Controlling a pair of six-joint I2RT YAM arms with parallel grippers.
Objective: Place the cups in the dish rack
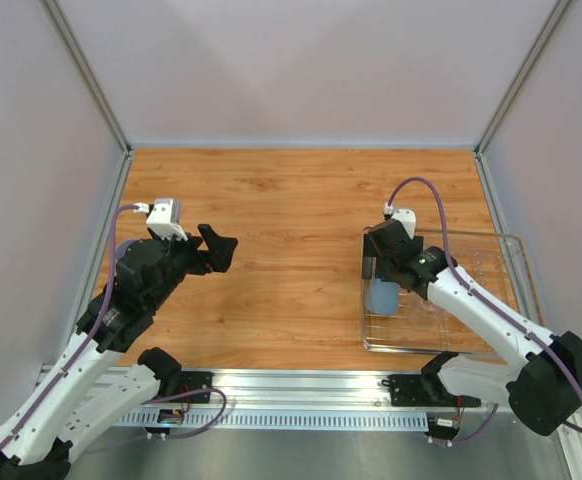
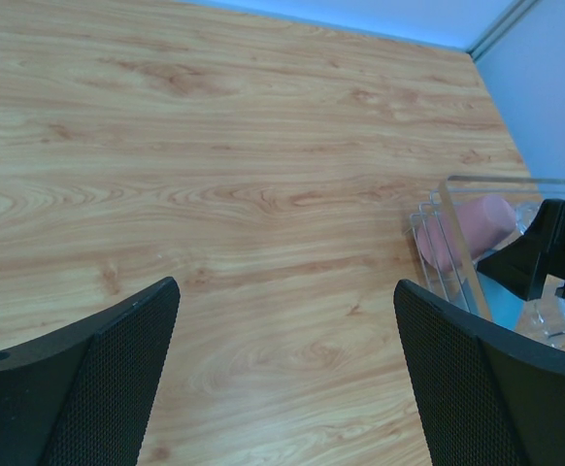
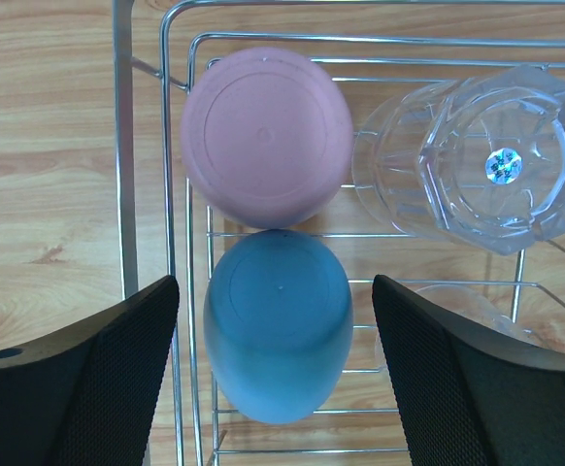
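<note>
Cups counted in the rack (image 3: 122,175): four, namely one pink cup (image 3: 266,136), one blue cup (image 3: 278,330) and two of clear glass. Rack position: right edge of the table (image 1: 291,200), toward the near right corner. Pink cup: upside down, base up, in the far left corner of the rack. Blue cup: also upside down, on the rack's left edge just nearer than the pink cup, the two touching rim to rim. First glass (image 3: 501,160): beside the pink cup, further in from the rack's left edge, faceted base facing up; whether it stands straight or leans cannot be told. Second glass (image 3: 438,296): beside the blue cup, mostly hidden behind one finger, so its attitude cannot be told. Right gripper (image 3: 275,282): directly above the blue cup, its two fingers (image 3: 98,388) spread to either side of the cup with a gap showing on both sides; no contact, nothing gripped. Left gripper (image 1: 219,250): over bare wood near the left edge of the table, well apart from the rack, its two fingers spread wide and holding nothing.
</note>
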